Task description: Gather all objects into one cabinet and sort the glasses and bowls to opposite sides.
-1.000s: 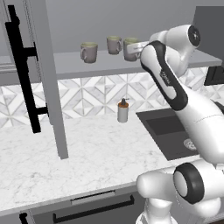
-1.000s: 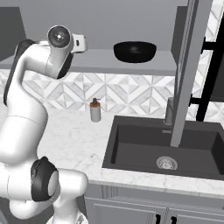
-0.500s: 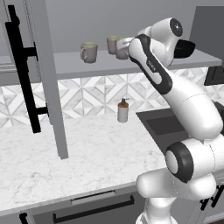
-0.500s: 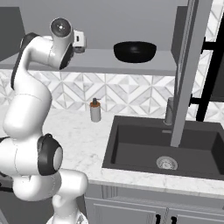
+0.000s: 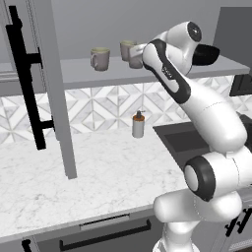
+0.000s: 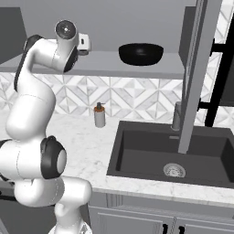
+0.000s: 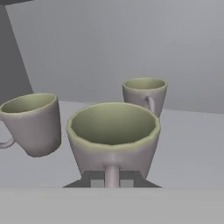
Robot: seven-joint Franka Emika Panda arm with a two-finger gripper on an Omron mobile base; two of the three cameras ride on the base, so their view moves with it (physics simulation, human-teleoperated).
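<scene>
Swung further over the shelf (image 5: 88, 74) since earlier. Gripper (image 7: 112, 183) pinched the nearest cup (image 7: 113, 135) by its handle, other cups at nine and one o'clock. Best lowered level, released gently.

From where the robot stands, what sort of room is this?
A kitchen, though a computer-rendered one. A black sunken sink is set into a white marble counter, a small soap pump bottle stands by the patterned tile wall, and beige-grey handled cups sit on a grey cabinet shelf.
</scene>
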